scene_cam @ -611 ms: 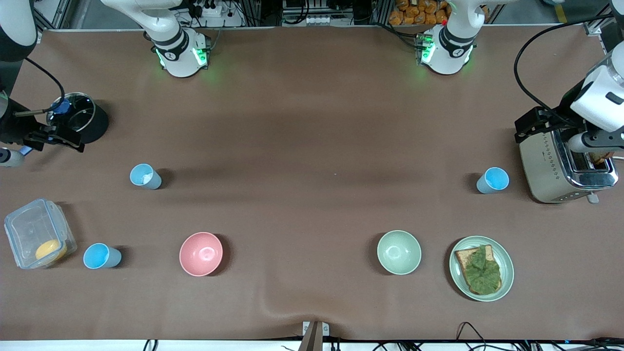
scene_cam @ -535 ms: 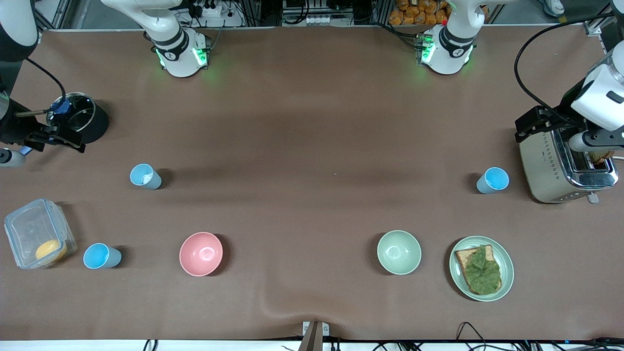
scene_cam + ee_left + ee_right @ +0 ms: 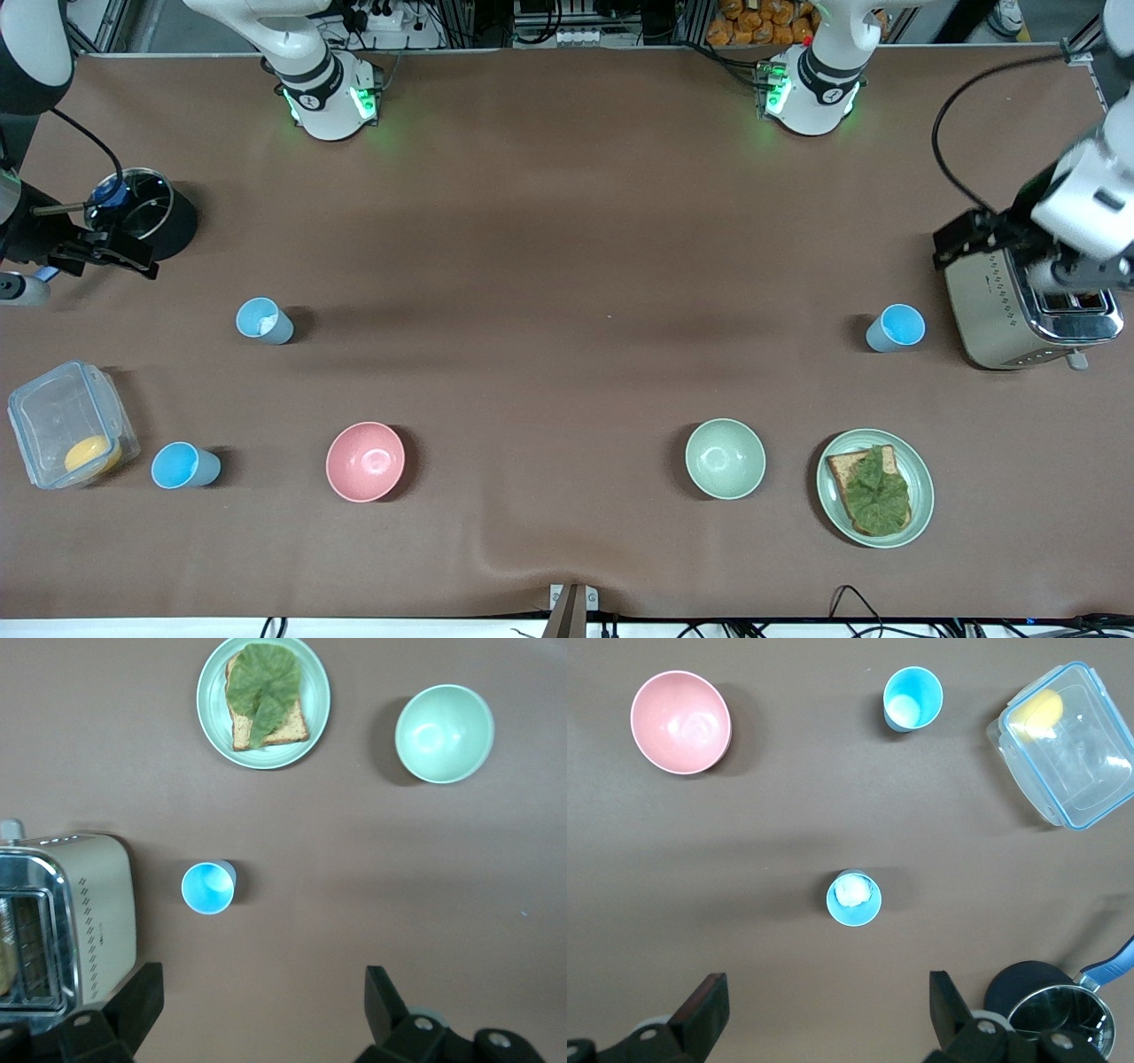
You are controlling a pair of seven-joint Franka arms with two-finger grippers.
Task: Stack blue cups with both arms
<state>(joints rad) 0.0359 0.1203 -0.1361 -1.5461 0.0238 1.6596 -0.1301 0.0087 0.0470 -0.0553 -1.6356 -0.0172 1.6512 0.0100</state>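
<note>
Three blue cups stand upright on the brown table. One with a whitish inside (image 3: 263, 321) (image 3: 853, 898) and one sky-blue inside (image 3: 183, 466) (image 3: 912, 697) stand toward the right arm's end. A third, sky-blue inside (image 3: 896, 328) (image 3: 208, 888), stands beside the toaster. My right gripper (image 3: 106, 252) (image 3: 826, 1010) hangs open and empty, high over the table beside the pot. My left gripper (image 3: 979, 229) (image 3: 259, 1010) hangs open and empty, high over the table next to the toaster.
A pink bowl (image 3: 365, 461), a pale green bowl (image 3: 725, 458) and a plate (image 3: 921, 470) with lettuce on toast lie nearer the front camera. A clear box (image 3: 66, 434) and a black pot (image 3: 146, 217) are at the right arm's end. A toaster (image 3: 1019, 315) is at the left arm's end.
The left arm's hand has sunk a little over the toaster. The right arm has barely moved. The cups have not moved.
</note>
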